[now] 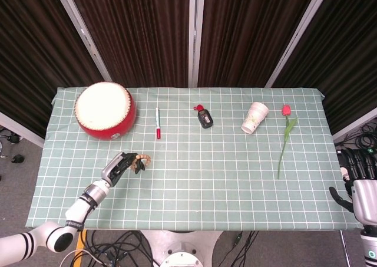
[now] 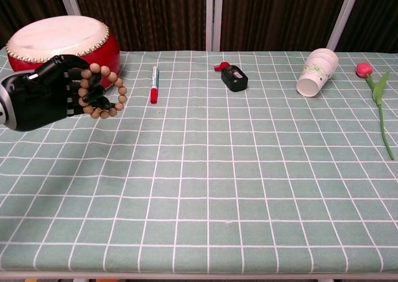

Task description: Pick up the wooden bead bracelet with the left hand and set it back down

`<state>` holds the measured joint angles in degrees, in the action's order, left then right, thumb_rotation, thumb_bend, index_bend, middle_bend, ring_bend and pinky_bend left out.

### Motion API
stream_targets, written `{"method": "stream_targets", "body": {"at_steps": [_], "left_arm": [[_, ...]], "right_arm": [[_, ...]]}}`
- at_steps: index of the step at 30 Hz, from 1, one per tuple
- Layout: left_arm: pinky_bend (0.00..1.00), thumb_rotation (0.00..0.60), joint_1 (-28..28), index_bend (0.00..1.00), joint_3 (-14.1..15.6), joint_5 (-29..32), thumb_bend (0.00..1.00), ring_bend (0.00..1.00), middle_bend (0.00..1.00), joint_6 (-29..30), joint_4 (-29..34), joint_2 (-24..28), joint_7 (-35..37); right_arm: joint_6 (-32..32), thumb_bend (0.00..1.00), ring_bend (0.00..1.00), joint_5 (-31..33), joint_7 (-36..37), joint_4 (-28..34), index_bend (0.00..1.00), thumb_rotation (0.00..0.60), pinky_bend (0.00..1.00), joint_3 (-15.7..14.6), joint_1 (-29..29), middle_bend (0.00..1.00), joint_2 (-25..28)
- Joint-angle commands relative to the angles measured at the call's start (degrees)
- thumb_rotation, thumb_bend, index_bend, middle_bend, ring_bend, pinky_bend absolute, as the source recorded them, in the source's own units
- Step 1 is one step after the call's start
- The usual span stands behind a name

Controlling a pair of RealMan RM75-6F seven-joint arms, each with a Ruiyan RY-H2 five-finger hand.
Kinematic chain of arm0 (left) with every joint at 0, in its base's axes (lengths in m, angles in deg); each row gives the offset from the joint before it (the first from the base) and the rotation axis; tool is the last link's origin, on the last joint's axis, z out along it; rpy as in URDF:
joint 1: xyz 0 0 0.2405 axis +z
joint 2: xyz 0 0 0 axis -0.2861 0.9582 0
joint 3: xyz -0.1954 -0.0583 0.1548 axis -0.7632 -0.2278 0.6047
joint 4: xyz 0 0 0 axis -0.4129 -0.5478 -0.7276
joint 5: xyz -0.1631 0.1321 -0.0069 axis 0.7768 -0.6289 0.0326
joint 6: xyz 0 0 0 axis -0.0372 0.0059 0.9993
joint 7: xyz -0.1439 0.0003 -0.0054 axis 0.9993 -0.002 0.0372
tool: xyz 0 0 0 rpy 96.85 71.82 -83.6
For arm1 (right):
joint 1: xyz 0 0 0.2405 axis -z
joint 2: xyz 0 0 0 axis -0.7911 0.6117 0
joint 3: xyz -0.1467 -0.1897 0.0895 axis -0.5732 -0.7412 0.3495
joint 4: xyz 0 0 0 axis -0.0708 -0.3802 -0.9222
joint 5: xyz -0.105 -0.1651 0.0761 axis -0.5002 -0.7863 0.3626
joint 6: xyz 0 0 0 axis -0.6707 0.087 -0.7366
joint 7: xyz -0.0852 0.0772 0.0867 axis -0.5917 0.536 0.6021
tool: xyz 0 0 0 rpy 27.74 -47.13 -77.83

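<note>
The left hand (image 2: 46,92) has its fingers (image 2: 87,90) curled through the bracelet (image 2: 106,90), which hangs as an open ring off the fingertips; in the chest view it shows against the drum behind, so it looks lifted clear of the cloth, though the head view cannot confirm the gap. My reading is that the pick-up is done and the set-down is what remains.

The next move calls for a plain descent to the table (image 1: 194,184), then a loosening of the curl so the beads slide off the fingertips instead of snagging on them.

Just beyond the fingertips stands the drum (image 1: 105,110). Farther out past them and to the thumb-free side lies the pen (image 1: 158,123), apart from the bracelet. Under the fingers and toward the middle of the table the cloth is bare, so there is good room there. The near table edge runs behind the wrist, not close to the beads.

The right hand (image 1: 356,181) sits off the near right table corner, fingers loosely apart, holding nothing
</note>
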<state>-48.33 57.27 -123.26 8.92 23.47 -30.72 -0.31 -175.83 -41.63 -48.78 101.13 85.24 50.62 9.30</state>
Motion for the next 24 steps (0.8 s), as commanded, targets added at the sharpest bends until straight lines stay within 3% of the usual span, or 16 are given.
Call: {"method": "stream_targets", "body": {"at_steps": [1,3,7,12,15,17,19,21,24], "left_arm": [[0.12,0.339,-0.1,0.59,0.0,-0.2,0.61,0.5,0.69,0.1,-0.2,-0.1,-0.1],[0.12,0.404,-0.1,0.53,0.0,-0.2,0.61,0.5,0.68,0.1,-0.4,-0.2,0.0],[0.12,0.475,-0.1,0.46,0.0,-0.5,0.63,0.49,0.63,0.3,-0.6,-0.2,0.3],[0.12,0.569,-0.2,0.44,0.1,-0.8,0.68,0.48,0.6,0.4,-0.8,-0.3,0.8],[0.12,0.594,-0.2,0.44,0.1,-0.9,0.75,0.48,0.6,0.4,-0.7,-0.2,1.6],[0.12,0.542,-0.1,0.44,0.1,-1.1,0.76,0.48,0.6,0.6,-0.8,-0.1,2.0],[0.12,0.444,0.0,0.44,0.0,-1.3,0.75,0.48,0.6,1.0,-0.7,-0.1,2.7],[0.12,0.332,0.0,0.44,0.0,-1.6,0.69,0.48,0.6,1.3,-0.6,0.1,3.3],[0.12,0.225,0.2,0.44,0.1,-2.8,0.59,0.48,0.6,3.0,-1.5,-0.3,2.3]], "right_arm": [[0.0,0.12,0.0,0.0,0.0,0.0,0.0,0.6,0.0,0.0,0.0,0.08,0.0],[0.0,0.12,0.0,0.1,0.1,0.0,0.0,0.6,0.0,0.1,0.0,0.08,0.0],[0.0,0.12,0.0,0.1,0.0,0.1,0.0,0.6,0.0,0.1,0.0,0.08,0.1],[0.2,0.12,0.0,0.1,0.0,0.2,0.0,0.6,0.0,0.1,-0.1,0.08,0.1],[0.2,0.12,0.0,0.1,-0.1,0.2,0.0,0.6,0.0,0.1,-0.1,0.08,0.1],[0.2,0.12,0.0,0.1,-0.1,0.3,0.0,0.6,0.0,0.1,-0.1,0.08,0.1],[0.2,0.12,0.0,0.1,-0.1,0.3,0.0,0.6,0.0,0.1,-0.1,0.08,0.1],[0.1,0.12,0.0,0.0,-0.1,0.3,0.0,0.6,0.0,0.1,0.0,0.08,0.1],[0.1,0.12,0.0,0.0,-0.1,0.3,0.0,0.6,0.0,0.0,0.0,0.08,0.1]]}}
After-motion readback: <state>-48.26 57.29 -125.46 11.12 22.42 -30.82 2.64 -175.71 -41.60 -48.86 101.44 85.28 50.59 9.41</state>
